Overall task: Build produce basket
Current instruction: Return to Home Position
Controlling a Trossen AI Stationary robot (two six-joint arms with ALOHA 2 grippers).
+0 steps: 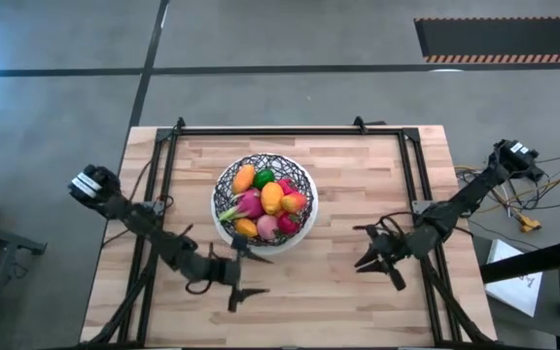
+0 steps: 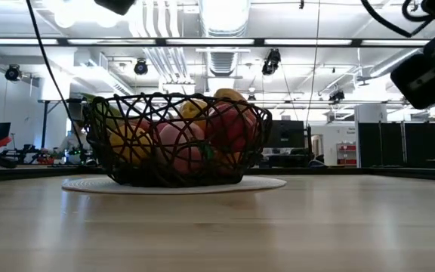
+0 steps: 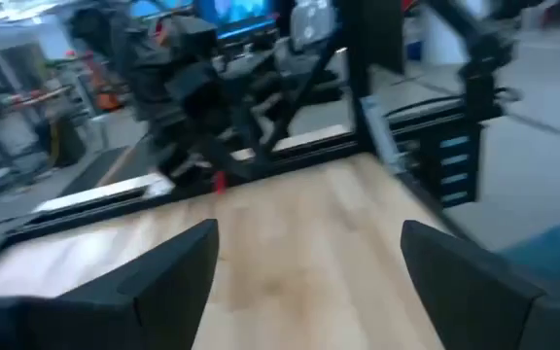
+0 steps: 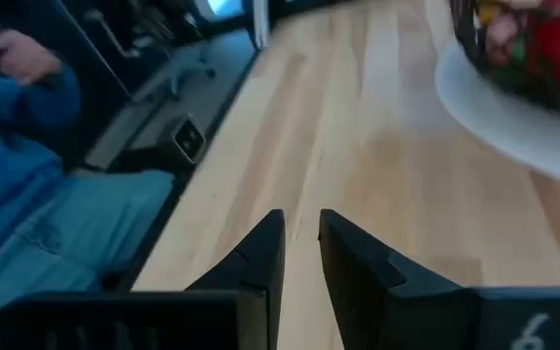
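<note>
Several produce pieces [image 1: 272,197] fill the upright round basket [image 1: 216,206].

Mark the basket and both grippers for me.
basket [image 1: 214,204], high view, left edge of its white rim.
left gripper [image 3: 309,228], left wrist view, midway between the jaw tips.
right gripper [image 4: 301,219], right wrist view, midway between the jaw tips.

The table [image 1: 358,292] is pale planked wood with a smooth satin finish. The basket [image 1: 253,161] is thin black wire, faintly shiny, on a matt white rim. The produce [image 1: 272,197] looks like smooth, slightly glossy plastic. The left gripper [image 3: 309,233] has matt dark plastic fingers [image 3: 163,277]. A person's sleeve [image 4: 37,112] is blue cloth.
</note>
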